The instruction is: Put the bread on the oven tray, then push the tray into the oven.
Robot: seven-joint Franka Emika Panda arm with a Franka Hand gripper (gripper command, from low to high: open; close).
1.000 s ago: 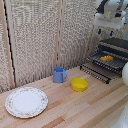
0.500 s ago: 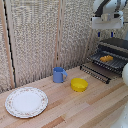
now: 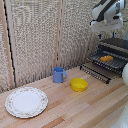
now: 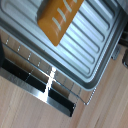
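Bare pan (image 4: 95,45) surface beside the bread (image 4: 57,17).

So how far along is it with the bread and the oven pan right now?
Done: the bread already lies on the oven pan, flat by the wrist view. In hand: nothing visibly; the arm hangs above the oven, its clamp open. Left: the pan looks only partly in over the open door, so sliding it home along the brackets remains.

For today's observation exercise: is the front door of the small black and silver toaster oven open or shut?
Open. The toaster oven's door hangs folded down, exposing the dark metal pan carrying the orange-brown bread block.
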